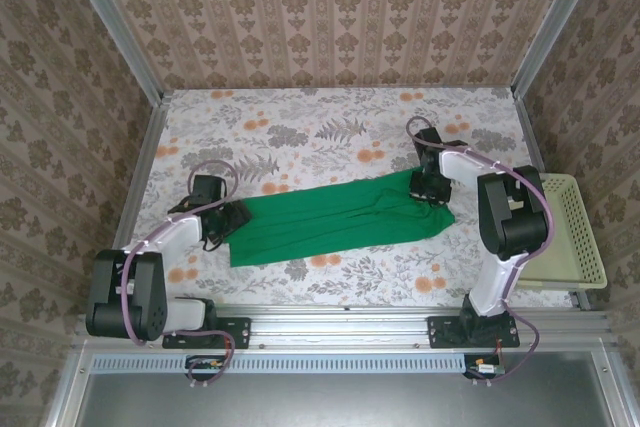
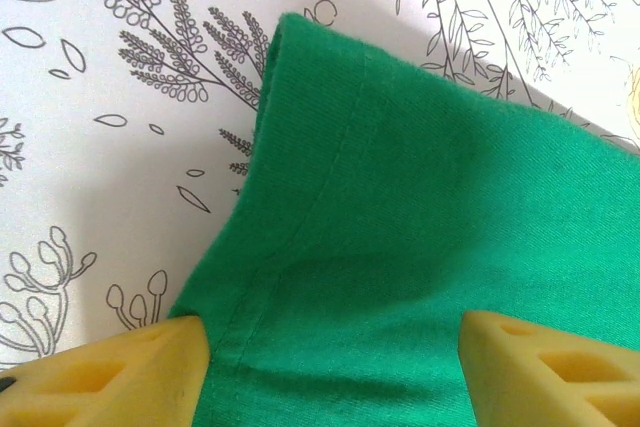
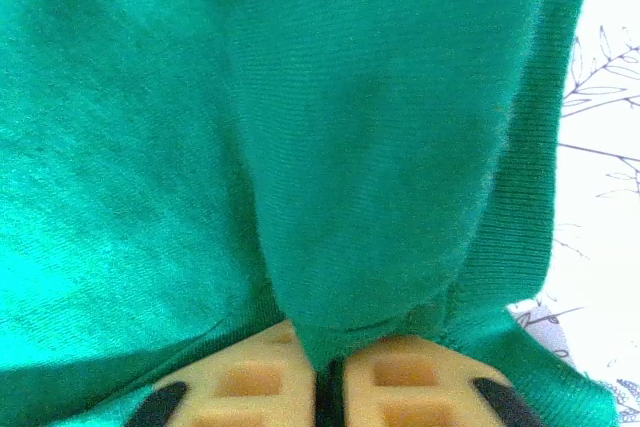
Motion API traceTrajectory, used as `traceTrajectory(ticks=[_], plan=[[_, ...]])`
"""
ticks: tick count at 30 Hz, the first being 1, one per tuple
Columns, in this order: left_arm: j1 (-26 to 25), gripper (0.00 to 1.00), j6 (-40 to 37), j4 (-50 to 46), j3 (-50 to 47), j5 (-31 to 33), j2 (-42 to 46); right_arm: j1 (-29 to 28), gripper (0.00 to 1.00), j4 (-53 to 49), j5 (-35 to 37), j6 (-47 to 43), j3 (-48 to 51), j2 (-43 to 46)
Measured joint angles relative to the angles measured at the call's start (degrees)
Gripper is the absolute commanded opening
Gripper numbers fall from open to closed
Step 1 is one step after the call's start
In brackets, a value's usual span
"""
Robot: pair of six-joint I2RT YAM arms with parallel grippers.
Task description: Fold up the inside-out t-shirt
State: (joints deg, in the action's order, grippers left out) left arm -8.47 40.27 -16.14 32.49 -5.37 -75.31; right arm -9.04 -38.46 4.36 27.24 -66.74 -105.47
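The inside-out t-shirt (image 1: 340, 219) is lying drawn out in a long green band across the middle of the flowered counter (image 1: 300, 137), slanting from near left to far right. At its right end the right jaws are pinching a gathered fold of cloth, closed tight on it. At the left end the left jaws are standing open, straddling the stitched hem with nothing gripped. The step in hand is probably securing both ends before a fold, so the left jaws are needing to close over every layer, right at the hemmed edge, keeping the band from sagging or twisting. A pale basket (image 1: 570, 237) is sitting apart on the right.
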Motion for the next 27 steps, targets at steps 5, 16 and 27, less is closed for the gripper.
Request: traceTrajectory(ticks=[5,16,27], plan=[[-0.9,0.7,-0.02,-0.02,0.0,0.44,0.0,-0.07,0.0,-0.46,1.9,-0.31,0.76,1.49],[-14.43,0.7,3.13,0.11,0.17,2.19,0.0,0.13,0.0,-8.55,12.72,-2.6,-3.52,15.91],[-19.63,0.66,5.64,0.04,0.66,3.23,-0.13,-11.58,0.0,-16.55,24.46,-5.53,-13.6,16.65]])
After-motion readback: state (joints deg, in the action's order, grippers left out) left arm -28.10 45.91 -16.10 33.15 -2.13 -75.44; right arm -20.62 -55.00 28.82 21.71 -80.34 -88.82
